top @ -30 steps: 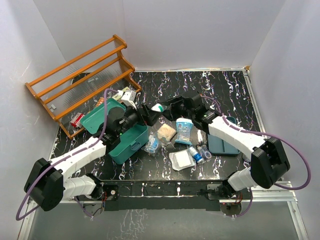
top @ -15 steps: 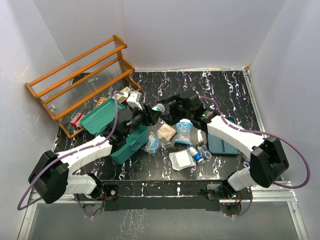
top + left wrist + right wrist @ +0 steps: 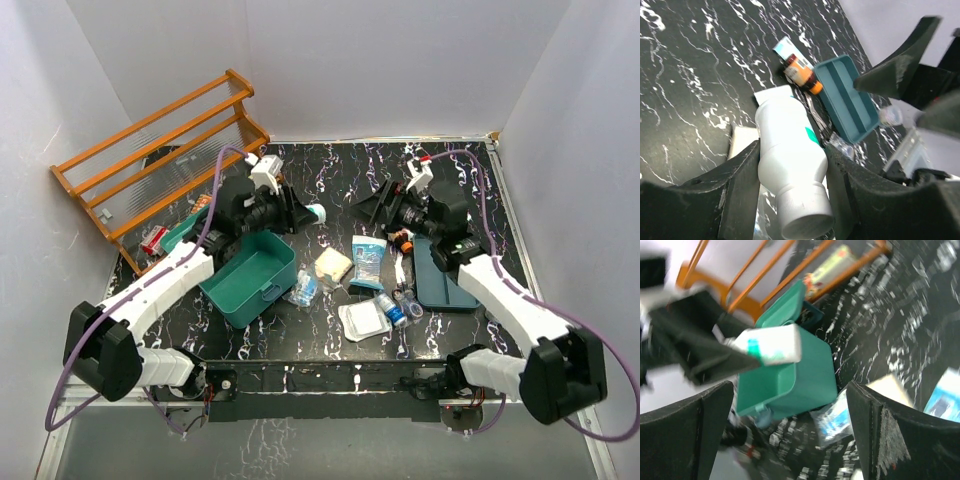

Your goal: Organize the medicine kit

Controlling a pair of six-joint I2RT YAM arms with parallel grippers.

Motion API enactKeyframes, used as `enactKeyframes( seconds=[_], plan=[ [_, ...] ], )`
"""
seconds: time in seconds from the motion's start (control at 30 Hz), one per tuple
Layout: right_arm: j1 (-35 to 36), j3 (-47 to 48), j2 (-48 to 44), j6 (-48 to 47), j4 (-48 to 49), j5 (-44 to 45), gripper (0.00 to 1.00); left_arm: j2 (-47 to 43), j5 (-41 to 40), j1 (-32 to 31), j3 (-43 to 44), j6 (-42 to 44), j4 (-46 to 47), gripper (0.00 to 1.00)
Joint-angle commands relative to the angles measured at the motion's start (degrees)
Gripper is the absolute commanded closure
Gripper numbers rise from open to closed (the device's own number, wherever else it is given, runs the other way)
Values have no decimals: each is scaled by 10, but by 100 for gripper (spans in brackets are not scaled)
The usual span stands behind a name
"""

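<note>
A white bottle (image 3: 787, 135) w/ a teal mark is clamped btwn the left fingers (image 3: 740, 187), neck end toward the wrist cam. The right fingers (image 3: 695, 435) are spread wide w/ nothing btwn them. In the top view they are seen to the right of the bottle, apart from it.

The kit (image 3: 250, 280) is stood on the worktop (image 3: 340, 165) at front left. It is open, w/ the lid (image 3: 785, 302) raised on its far side. From above, the lid is mostly hidden by the left arm and is shown plainly only by the right wrist cam. There the bottle is seen against the kit's open top. In the top view the bottle is placed by the kit's far right corner. How high it is held cannot be told.

An orange-capped vial (image 3: 801, 76) is best shown by the left wrist cam, lying just beside the tray (image 3: 845, 97), w/ a flat carton (image 3: 785, 47) touching its other end.

The whole spread is given by the top view alone. A blue packet (image 3: 368, 262), a tan packet (image 3: 332, 265), a white pack (image 3: 365, 320) and a clear bag (image 3: 303, 288) are lying btwn kit and tray. An orange rack (image 3: 160, 165) is stood at far left by the wall. Part of it is also caught by the right wrist cam.
</note>
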Motion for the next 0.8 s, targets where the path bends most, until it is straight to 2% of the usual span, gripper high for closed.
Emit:
enactKeyframes(
  seconds=[0.0,0.1,0.33,0.53,0.67,0.77],
  plan=[
    [11,-17,-66,-303,78,-151,6,-5,132,15,86,-21,-139,66],
    [19,-20,-80,-366,71,-175,6,2,179,15,116,-52,-173,66],
    [62,14,-67,-499,13,-197,6,2,269,16,127,-120,-155,66],
    [91,49,-33,-567,-32,-194,18,8,305,16,140,-147,-148,64],
    [101,59,-17,-581,-36,-192,25,13,312,15,146,-148,-165,63],
    [109,60,-9,-582,-20,-193,26,15,315,16,145,-154,-165,63]
  ],
)
